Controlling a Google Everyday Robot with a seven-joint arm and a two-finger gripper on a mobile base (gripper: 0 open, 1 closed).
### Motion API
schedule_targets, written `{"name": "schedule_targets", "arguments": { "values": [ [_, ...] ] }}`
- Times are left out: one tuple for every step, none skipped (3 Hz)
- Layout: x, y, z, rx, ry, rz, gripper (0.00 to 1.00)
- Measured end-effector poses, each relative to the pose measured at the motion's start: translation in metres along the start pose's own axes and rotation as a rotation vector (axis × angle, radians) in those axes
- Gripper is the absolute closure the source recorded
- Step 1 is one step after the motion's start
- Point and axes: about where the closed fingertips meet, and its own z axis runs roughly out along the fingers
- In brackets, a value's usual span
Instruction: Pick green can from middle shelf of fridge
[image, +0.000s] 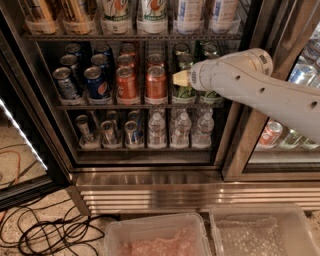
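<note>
The fridge (150, 172) stands open, with a dark interior and a ribbed steel base. The middle shelf (100, 106) holds rows of blue cans (95, 82), orange cans (156, 82) and, to the right, green cans. The front green can (184, 93) stands upright next to the orange cans, its upper part hidden by my gripper. My gripper (181, 79) sits at the end of the white arm (250, 85), which reaches in from the right. It is level with the top of that green can and right in front of it. More green cans (182, 50) stand behind.
The rack above holds tall bottles (152, 15); the rack below holds small water bottles (180, 131) and dark cans (107, 132). A closed glass door (285, 125) is at the right. Two clear plastic bins (160, 237) and black cables (45, 232) lie on the floor.
</note>
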Motion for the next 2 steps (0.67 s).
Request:
{"name": "schedule_targets", "arguments": {
  "values": [
    [0.003,0.008,-0.009,-0.033,0.027,-0.005,1.00],
    [0.006,0.012,-0.022,-0.053,0.051,-0.011,1.00]
  ]
}}
